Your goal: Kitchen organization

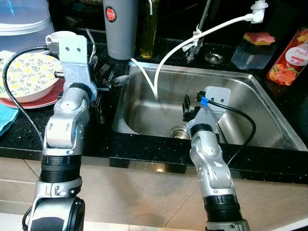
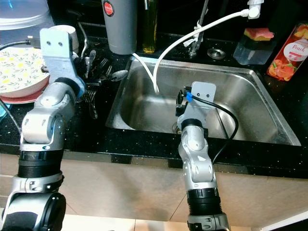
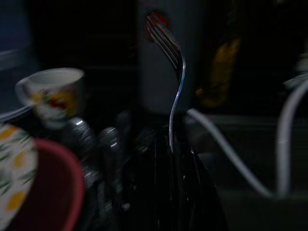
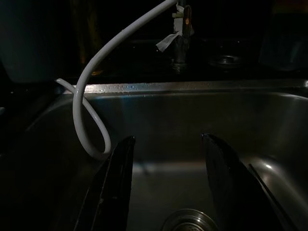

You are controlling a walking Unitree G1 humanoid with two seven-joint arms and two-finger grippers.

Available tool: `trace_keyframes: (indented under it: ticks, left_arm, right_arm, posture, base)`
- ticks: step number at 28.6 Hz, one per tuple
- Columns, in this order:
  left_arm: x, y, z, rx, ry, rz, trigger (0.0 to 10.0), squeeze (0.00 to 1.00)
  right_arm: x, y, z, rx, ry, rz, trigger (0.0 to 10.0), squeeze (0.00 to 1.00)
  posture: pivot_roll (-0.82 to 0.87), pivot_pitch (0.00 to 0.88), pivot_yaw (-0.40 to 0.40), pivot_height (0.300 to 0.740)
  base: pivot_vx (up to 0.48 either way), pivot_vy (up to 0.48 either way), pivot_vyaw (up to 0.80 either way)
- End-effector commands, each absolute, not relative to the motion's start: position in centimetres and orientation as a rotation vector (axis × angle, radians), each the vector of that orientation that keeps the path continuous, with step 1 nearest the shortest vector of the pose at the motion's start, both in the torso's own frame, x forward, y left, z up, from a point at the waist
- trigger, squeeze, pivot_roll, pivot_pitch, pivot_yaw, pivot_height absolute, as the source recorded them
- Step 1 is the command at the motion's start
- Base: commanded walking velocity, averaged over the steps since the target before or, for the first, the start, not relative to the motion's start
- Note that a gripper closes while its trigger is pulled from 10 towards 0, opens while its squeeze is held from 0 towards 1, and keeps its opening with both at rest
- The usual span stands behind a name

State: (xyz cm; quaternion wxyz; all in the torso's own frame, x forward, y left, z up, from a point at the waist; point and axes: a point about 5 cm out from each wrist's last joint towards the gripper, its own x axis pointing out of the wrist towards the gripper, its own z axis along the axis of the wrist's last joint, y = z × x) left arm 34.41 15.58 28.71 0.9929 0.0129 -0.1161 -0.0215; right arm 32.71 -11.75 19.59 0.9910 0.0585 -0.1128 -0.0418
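A pile of forks and spoons [image 1: 105,72] lies on the black counter left of the sink. My left gripper [image 1: 107,86] sits at this pile. In the left wrist view it [image 3: 171,151] is shut on a steel fork [image 3: 177,82], whose tines point up toward the grey canister. My right gripper [image 1: 188,107] hangs over the steel sink [image 1: 240,96], well above the drain [image 1: 179,132]. Its two fingers [image 4: 115,178] stand apart with nothing between them.
A floral bowl [image 1: 29,74] rests on a red plate [image 1: 43,102], with a mug [image 1: 60,37] behind it. A grey canister [image 1: 121,29] and an oil bottle [image 1: 149,29] stand behind the sink. A white hose [image 1: 192,38] loops into the basin. A juice carton [image 1: 288,57] stands at right.
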Motion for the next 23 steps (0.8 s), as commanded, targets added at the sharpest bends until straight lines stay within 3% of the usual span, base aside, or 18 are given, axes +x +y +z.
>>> trace_keyframes:
  ticks: [1, 5, 12, 18, 23]
  left_arm:
    - [34.1, 14.3, 28.8, 0.01, -0.249, -0.124, 10.0, 0.0]
    - [33.6, 11.6, 27.4, -0.062, -0.18, -0.345, 10.0, 0.0]
    - [36.3, 7.4, 23.2, -0.086, -0.023, -0.424, 10.0, 0.0]
    - [37.2, 6.7, 21.8, -0.065, 0.068, -0.41, 10.0, 0.0]
    - [37.1, 6.7, 22.2, -0.082, 0.014, -0.393, 10.0, 0.02]
  right_arm:
    - [32.7, -12.1, 20.2, 0.126, -0.244, -0.092, 10.0, 0.0]
    - [32.9, -12.3, 21.1, 0.133, -0.277, -0.096, 10.0, 0.0]
    - [33.1, -12.2, 21.7, 0.129, -0.298, -0.091, 10.0, 0.0]
    - [33.0, -12.6, 21.9, 0.127, -0.309, -0.103, 10.0, 0.0]
    - [32.9, -12.7, 22.0, 0.13, -0.313, -0.107, 10.0, 0.0]
  posture:
    - [0.25, 0.045, -0.077, 0.74]
    - [0.24, 0.029, -0.082, 0.74]
    - [0.21, 0.002, -0.077, 0.74]
    - [0.2, 0.0, -0.071, 0.74]
    - [0.2, 0.0, -0.069, 0.74]
  base:
    - [0.0, 0.0, 0.0]
    - [0.0, 0.0, 0.0]
    - [0.0, 0.0, 0.0]
    - [0.0, 0.0, 0.0]
    - [0.0, 0.0, 0.0]
